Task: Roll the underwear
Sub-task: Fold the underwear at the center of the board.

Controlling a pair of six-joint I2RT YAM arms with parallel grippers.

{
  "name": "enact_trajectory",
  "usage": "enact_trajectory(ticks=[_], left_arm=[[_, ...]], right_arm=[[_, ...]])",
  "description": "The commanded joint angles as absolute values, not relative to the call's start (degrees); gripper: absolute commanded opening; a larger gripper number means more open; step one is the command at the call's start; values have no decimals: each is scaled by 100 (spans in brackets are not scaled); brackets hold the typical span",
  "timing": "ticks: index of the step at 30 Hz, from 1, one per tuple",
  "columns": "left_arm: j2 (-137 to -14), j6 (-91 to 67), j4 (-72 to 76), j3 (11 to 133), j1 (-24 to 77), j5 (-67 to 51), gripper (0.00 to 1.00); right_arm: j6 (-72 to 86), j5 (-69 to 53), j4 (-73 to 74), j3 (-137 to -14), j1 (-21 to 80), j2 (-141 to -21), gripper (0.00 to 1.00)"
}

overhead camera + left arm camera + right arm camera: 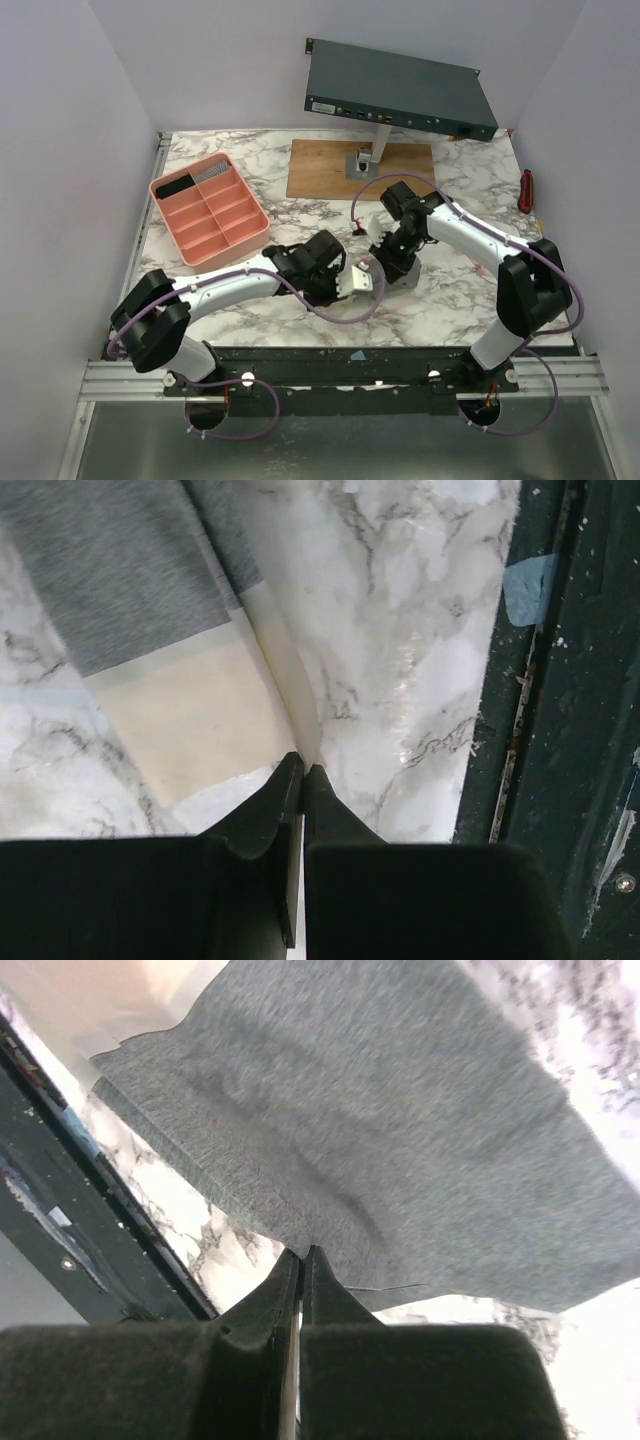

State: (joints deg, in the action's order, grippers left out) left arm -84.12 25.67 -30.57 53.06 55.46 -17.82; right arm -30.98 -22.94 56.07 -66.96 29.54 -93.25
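The underwear (368, 281) is grey with a cream waistband and lies between the two grippers near the table's front middle. My left gripper (345, 283) is shut on the edge of the cream waistband (200, 715); in the left wrist view the jaws (303, 768) pinch its fold, and the grey cloth (120, 570) spreads away at the upper left. My right gripper (392, 262) is shut on the edge of the grey cloth (400, 1130); in the right wrist view the gripper (302, 1254) pinches the hem. The cloth looks lifted off the marble there.
A pink divided tray (209, 208) stands at the back left. A wooden board (320, 170) with a metal stand carries a dark device (400, 90) at the back. A red-handled tool (526, 190) lies at the right edge. The black front rail (560, 680) is close to the underwear.
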Motion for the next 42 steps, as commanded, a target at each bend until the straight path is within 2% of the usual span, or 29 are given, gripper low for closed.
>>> enact_trajectory(ticks=[1,16,42], left_arm=[[-8455,2447,-3510,5717,4943,-2496,0],[-9220,1941,-3718,6099,4377,-2029,0],[-9916,1600,-3854,6407,4176,-1184,0]], right_arm=[[-3327,-1847,6073,-7257,2922,-9750,1],[-3827,-1527,6786,-9074,2927,-11374,1],[-3931,-1415,6648,-9650,2922,-12269,6]])
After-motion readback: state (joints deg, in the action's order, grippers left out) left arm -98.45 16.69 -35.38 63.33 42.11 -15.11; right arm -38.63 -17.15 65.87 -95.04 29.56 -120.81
